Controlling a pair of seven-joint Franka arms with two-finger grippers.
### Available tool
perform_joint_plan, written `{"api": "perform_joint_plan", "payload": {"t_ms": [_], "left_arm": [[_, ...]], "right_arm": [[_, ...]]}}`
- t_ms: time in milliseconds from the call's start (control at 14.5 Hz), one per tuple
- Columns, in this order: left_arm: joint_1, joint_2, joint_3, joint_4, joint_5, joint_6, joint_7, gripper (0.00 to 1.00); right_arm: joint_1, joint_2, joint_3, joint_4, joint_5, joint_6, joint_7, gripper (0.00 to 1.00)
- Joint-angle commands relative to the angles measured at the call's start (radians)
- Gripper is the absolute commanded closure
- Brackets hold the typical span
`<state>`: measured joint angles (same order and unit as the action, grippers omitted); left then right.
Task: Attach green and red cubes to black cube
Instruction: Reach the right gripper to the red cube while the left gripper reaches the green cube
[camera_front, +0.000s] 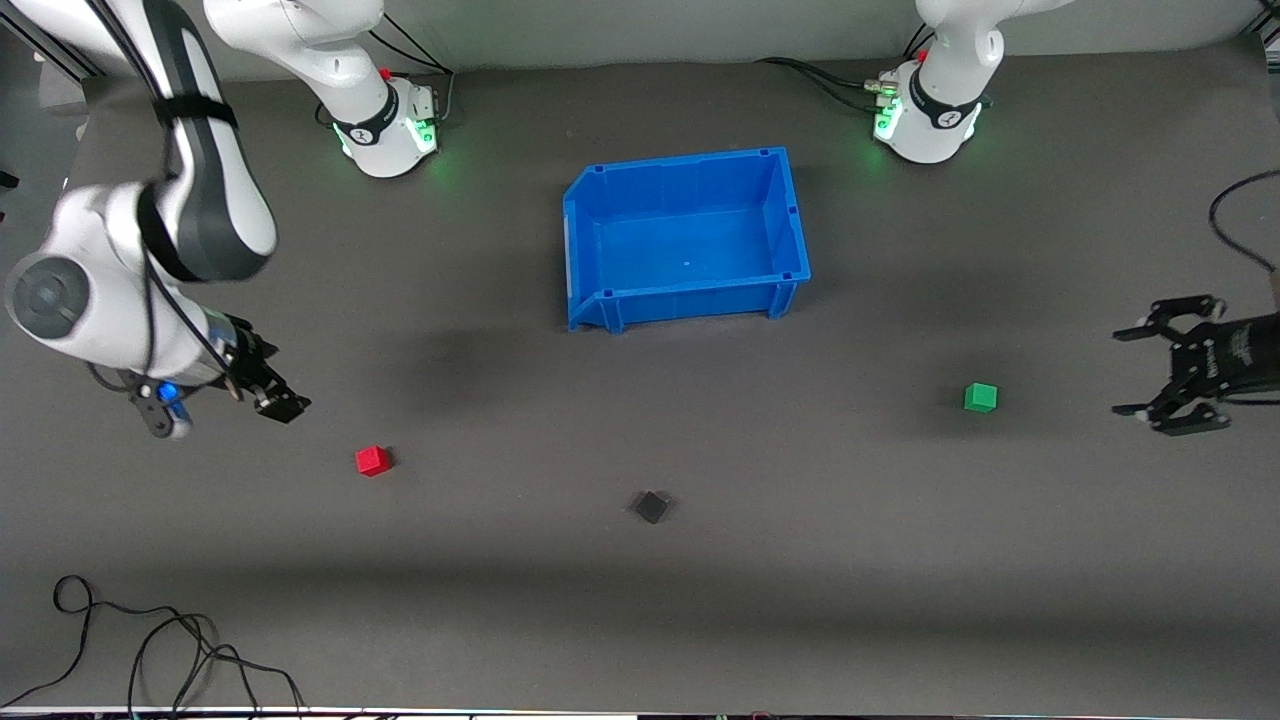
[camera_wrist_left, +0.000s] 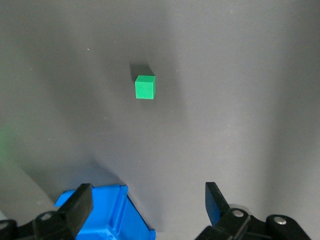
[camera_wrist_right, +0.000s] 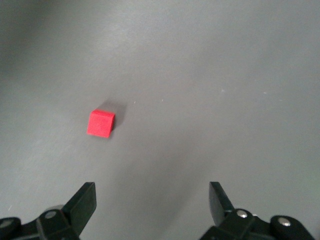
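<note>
The red cube (camera_front: 372, 460) lies on the grey mat toward the right arm's end. The black cube (camera_front: 651, 507) lies mid-table, nearest the front camera. The green cube (camera_front: 980, 397) lies toward the left arm's end. My right gripper (camera_front: 283, 403) hovers open and empty over the mat beside the red cube, which shows ahead of its fingers in the right wrist view (camera_wrist_right: 100, 123). My left gripper (camera_front: 1126, 372) hovers open and empty at the table's end beside the green cube, which shows in the left wrist view (camera_wrist_left: 145, 87).
A blue bin (camera_front: 690, 298) stands mid-table, farther from the front camera than the cubes; its corner shows in the left wrist view (camera_wrist_left: 107, 215). Loose cables (camera_front: 150, 640) lie at the near edge at the right arm's end. Another cable (camera_front: 1235, 215) loops at the left arm's end.
</note>
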<state>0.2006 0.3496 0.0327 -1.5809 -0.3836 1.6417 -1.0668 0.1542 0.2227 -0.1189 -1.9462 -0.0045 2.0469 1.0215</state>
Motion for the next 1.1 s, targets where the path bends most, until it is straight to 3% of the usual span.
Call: {"api": "perform_joint_plan", "payload": {"t_ms": [0,207,552,1034], "left_arm": [[0.0,0.005,-0.002,-0.106,-0.018,0.087,0.112,0.0],[0.003,0.048,-0.002,-0.192,-0.052,0.211,0.192,0.0],[0.002,0.13,-0.002,-0.278,-0.13,0.383,0.247,0.0],[0.0,0.138,-0.003,-0.436,-0.224,0.562,0.35,0.0]], "right_arm": [[-0.007,0.036,-0.002,-0.081,0.003,0.166,0.032,0.0],[-0.007,0.113,0.001,-0.077,0.008,0.251,0.133,0.0],[-0.004,0.262,0.004,0.062,0.011,0.301,0.19,0.0],[0.001,0.371,0.012,0.118,0.011,0.366,0.259,0.0]]}}
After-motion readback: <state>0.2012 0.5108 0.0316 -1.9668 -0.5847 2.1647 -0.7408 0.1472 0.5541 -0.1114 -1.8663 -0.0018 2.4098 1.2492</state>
